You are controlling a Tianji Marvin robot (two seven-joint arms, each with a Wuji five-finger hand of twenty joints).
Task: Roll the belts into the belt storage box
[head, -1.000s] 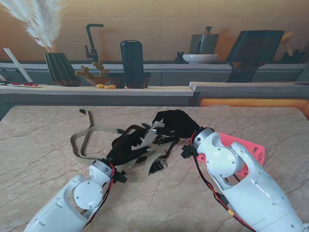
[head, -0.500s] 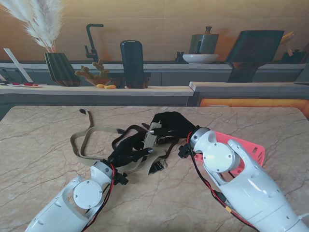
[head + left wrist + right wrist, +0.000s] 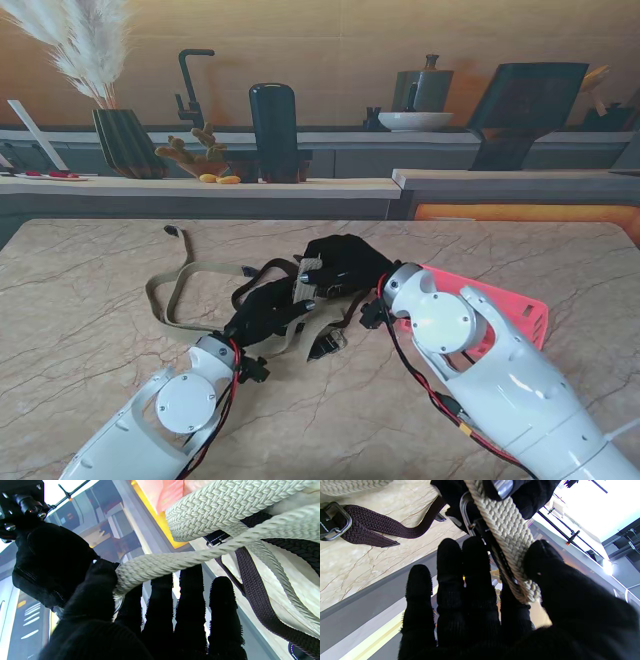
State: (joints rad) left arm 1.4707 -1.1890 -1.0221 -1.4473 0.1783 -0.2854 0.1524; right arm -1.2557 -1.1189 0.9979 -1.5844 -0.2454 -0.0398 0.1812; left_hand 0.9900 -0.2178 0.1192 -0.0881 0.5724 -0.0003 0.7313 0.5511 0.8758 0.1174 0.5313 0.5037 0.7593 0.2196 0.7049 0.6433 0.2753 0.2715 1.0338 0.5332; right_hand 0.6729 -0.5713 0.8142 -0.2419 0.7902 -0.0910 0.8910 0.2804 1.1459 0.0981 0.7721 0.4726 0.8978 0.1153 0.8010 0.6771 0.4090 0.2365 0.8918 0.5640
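Both hands pinch the beige belt (image 3: pixel 305 290): left hand (image 3: pixel 268 310) and right hand (image 3: pixel 340 265), thumb against fingers. The dark belt (image 3: pixel 382 528), apparently tangled beneath, could drag along. The pink box (image 3: pixel 520 310) sits behind the right wrist.

two belts (image 3: pixel 185 285), one pink storage box (image 3: pixel 520 315), two hands (image 3: pixel 268 308)

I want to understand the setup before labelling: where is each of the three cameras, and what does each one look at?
Stand view: above the shoulders, looking down at the marble table; both arms, left hand, right hand, red belt storage box.
Left wrist view: along the left fingers, at the beige woven belt pinched there.
Right wrist view: along the right fingers, same belt gripped.
Shared: both wrist views show the beige belt and the dark brown belt.
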